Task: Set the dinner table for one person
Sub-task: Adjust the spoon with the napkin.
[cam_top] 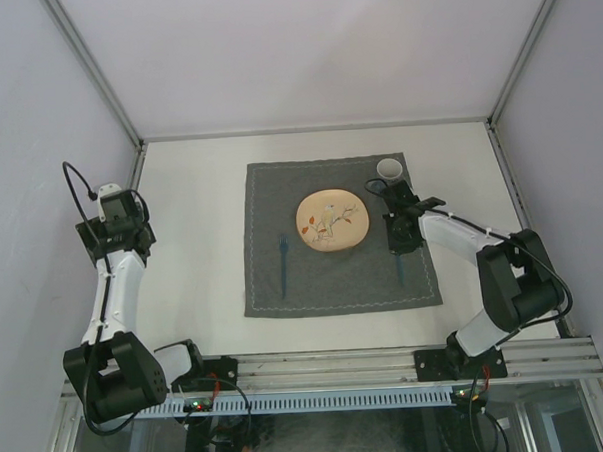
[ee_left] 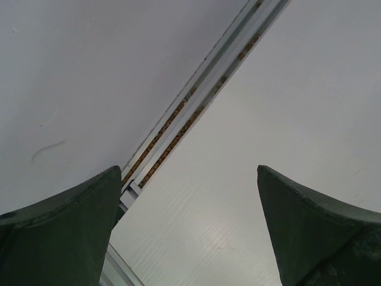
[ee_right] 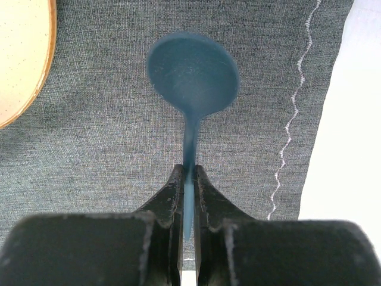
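Note:
The dinner table (cam_top: pixel 197 241) carries a square dark grey cloth (cam_top: pixel 324 285). On the cloth lie a cream plate (cam_top: pixel 330 221) with a painted motif, a blue fork (cam_top: pixel 282 262) to its left, and a white cup (cam_top: pixel 389 168) at the far right corner. My right gripper (ee_right: pixel 189 173) is shut on the handle of a blue spoon (ee_right: pixel 192 74), low over the cloth just right of the plate (ee_right: pixel 24 53). In the top view the spoon handle (cam_top: pixel 400 267) sticks out in front of that gripper (cam_top: pixel 398 244). My left gripper (ee_left: pixel 189 179) is wide open and empty, raised at the table's left edge (cam_top: pixel 116 219).
Metal rails and pale walls close in the table on three sides; one rail (ee_left: pixel 196 107) runs diagonally through the left wrist view. The cloth's stitched right edge (ee_right: pixel 292 113) lies close to the spoon, with bare table (ee_right: pixel 351 119) beyond it.

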Controlling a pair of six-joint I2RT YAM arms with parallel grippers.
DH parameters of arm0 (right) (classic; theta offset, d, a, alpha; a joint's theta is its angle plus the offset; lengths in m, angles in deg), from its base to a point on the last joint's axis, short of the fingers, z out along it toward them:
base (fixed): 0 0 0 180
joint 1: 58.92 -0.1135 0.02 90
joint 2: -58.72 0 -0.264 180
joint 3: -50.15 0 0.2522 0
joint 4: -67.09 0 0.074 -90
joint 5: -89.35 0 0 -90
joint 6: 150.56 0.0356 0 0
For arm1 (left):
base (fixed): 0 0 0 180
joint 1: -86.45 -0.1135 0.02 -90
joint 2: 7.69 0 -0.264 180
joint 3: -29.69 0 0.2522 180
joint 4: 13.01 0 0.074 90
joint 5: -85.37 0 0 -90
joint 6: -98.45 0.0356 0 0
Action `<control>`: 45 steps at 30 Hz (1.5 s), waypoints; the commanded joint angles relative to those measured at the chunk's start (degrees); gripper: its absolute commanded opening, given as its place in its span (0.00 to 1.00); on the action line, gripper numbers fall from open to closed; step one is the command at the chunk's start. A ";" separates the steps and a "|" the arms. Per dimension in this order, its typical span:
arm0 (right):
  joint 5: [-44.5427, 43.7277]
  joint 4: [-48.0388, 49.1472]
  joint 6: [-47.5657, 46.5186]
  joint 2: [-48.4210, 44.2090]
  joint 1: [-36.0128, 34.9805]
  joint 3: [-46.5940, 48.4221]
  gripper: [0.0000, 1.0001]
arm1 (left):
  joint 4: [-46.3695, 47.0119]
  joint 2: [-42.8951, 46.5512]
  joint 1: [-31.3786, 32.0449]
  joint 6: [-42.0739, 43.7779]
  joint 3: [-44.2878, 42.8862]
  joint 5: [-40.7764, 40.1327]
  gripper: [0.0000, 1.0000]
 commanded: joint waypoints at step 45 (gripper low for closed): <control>2.36 3.36 -0.12 0.83 3.12 2.80 0.18 | 2.09 5.90 -0.42 -0.18 1.45 2.64 0.98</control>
